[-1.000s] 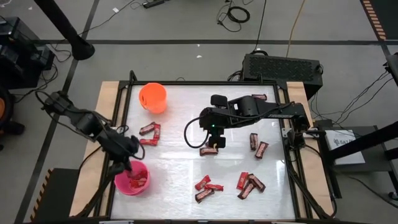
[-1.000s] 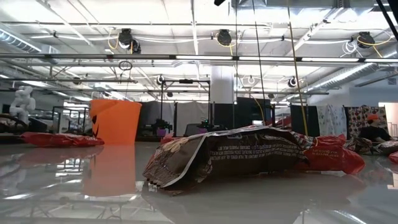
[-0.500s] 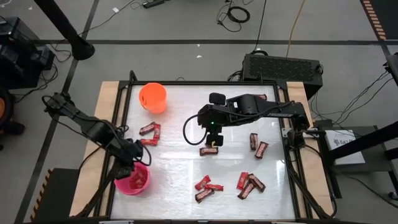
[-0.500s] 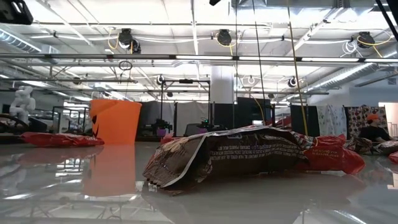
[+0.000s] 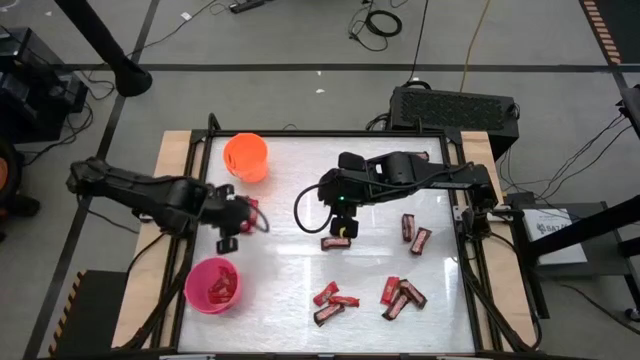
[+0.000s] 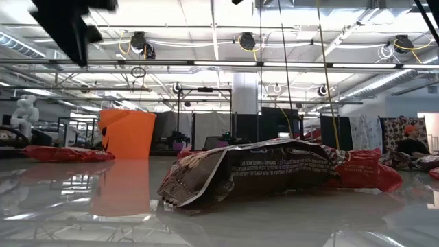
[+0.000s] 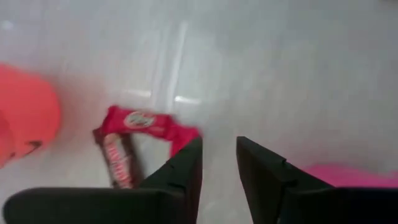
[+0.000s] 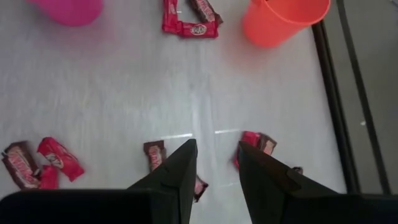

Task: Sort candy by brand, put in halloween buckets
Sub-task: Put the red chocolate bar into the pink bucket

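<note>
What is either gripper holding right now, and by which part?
Nothing. The left gripper has open, empty fingers near the candy; the right gripper hangs open above the table.

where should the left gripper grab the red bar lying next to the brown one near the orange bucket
Probably from straight above, fingers across the red bar's narrow width at its middle. It lies flat on the table, so only a top-down pinch fits. The brown bar touches one end, so stay off that end. The left gripper is open and empty nearby.
</note>
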Robot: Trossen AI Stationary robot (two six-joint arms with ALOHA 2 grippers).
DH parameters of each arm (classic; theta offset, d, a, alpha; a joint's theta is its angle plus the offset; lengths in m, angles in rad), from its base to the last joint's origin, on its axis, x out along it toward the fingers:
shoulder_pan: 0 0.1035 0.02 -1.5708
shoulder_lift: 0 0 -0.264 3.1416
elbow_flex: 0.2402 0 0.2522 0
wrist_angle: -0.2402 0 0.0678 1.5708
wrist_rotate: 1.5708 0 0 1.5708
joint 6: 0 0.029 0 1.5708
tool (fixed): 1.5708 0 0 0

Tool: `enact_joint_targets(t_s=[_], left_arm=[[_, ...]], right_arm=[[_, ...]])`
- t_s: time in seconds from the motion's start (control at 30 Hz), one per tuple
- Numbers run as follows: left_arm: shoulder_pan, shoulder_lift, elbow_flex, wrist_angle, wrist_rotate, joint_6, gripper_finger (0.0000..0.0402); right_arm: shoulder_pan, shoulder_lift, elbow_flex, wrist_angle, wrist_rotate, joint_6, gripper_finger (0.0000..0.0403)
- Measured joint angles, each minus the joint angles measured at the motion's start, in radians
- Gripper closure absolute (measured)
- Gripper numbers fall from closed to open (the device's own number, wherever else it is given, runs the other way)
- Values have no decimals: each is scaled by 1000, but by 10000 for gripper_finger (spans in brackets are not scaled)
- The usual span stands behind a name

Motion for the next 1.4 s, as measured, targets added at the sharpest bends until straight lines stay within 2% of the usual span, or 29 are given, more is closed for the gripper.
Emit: enact_joint_targets(t_s=[0.23, 0.37, 0.5, 0.63, 0.7, 0.97, 1.2, 1.3, 1.4], left_arm=[[180, 87, -164, 18, 69, 98, 244], [205, 108, -251, 84, 116, 105, 218], [210, 125, -257, 90, 143, 84, 204], [210, 154, -257, 128, 193, -111, 202], [210, 179, -257, 151, 194, -136, 202], [210, 362, -256, 169, 129, -37, 202], [210, 455, -251, 182, 139, 15, 203], [210, 456, -246, 186, 140, 22, 216], [209, 452, -236, 184, 138, 48, 253]], right_arm=[[30, 0, 0, -54, 0, 112, 294], [56, 0, 0, -80, 1, 136, 294], [63, 0, 0, -78, 2, 105, 294], [34, 0, 0, -91, 4, 70, 294], [9, 0, 0, -100, 4, 54, 294], [-117, 3, 0, -92, 1, 16, 294], [-168, 8, 0, -92, -78, -40, 294], [-176, 8, 0, -89, -79, -56, 294], [-176, 8, 0, -84, -79, -67, 294]])
